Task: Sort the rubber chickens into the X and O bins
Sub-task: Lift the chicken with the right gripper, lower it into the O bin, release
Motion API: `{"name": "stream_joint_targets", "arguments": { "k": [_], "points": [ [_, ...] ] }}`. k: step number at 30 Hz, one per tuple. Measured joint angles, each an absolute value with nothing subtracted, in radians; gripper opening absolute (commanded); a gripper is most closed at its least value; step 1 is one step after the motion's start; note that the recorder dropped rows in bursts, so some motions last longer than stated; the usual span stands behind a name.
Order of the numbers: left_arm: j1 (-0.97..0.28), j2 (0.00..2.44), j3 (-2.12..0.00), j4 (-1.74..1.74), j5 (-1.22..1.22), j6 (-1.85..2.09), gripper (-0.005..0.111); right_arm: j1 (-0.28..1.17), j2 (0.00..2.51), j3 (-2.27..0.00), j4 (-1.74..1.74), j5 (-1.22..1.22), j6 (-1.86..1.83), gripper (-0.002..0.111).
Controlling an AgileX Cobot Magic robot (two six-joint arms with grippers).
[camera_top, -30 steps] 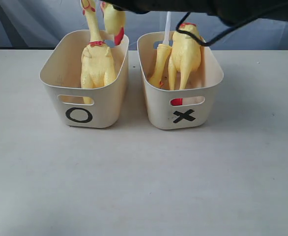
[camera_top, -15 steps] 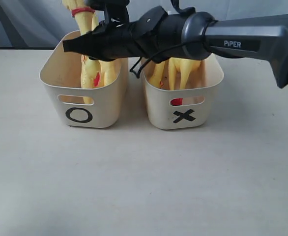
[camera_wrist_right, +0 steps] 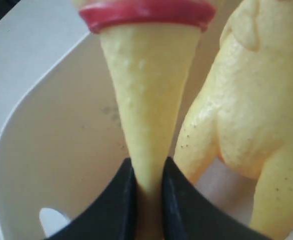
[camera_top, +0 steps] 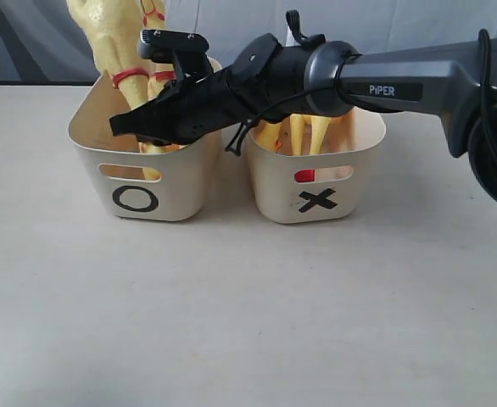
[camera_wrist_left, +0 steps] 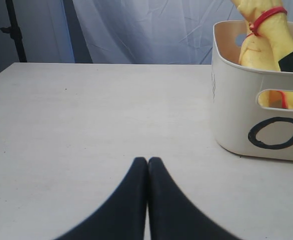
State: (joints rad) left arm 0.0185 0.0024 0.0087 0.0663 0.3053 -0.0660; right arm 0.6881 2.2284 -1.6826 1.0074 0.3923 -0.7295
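My right gripper [camera_wrist_right: 147,169] pinches rubber chicken [camera_wrist_right: 149,100] by neck over O bin [camera_top: 181,180]; body cropped out. Left gripper [camera_wrist_left: 147,164] closed, empty.

**Soft, even light; close-ups lose focus**

The light is bright and diffuse, with no hard glare. In the exterior view the table [camera_top: 248,322] is evenly lit and sharp. The bins [camera_top: 181,182] cast only faint, soft shadows at their bases and between them. A mild sheen lies along the arm [camera_top: 452,72]. In the right wrist view the chicken [camera_wrist_right: 146,100] looks slightly soft and the right gripper [camera_wrist_right: 146,165] is blurred. The left gripper [camera_wrist_left: 147,162] shows as a dark, featureless shape.
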Motion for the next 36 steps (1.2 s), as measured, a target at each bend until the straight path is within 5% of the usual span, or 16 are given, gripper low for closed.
{"name": "stream_joint_targets", "arguments": {
  "k": [9,29,36],
  "points": [
    [0.018,0.002,0.009,0.066,0.305,-0.066,0.000,0.688,2.224,-1.688,0.870,0.411,-0.574,0.037],
    [0.018,0.002,0.009,0.066,0.305,-0.066,0.000,0.690,2.045,-1.682,0.771,0.490,-0.568,0.038],
    [0.018,0.002,0.009,0.066,0.305,-0.066,0.000,0.690,1.900,-1.682,0.491,0.578,-0.458,0.038]
  ]
}}
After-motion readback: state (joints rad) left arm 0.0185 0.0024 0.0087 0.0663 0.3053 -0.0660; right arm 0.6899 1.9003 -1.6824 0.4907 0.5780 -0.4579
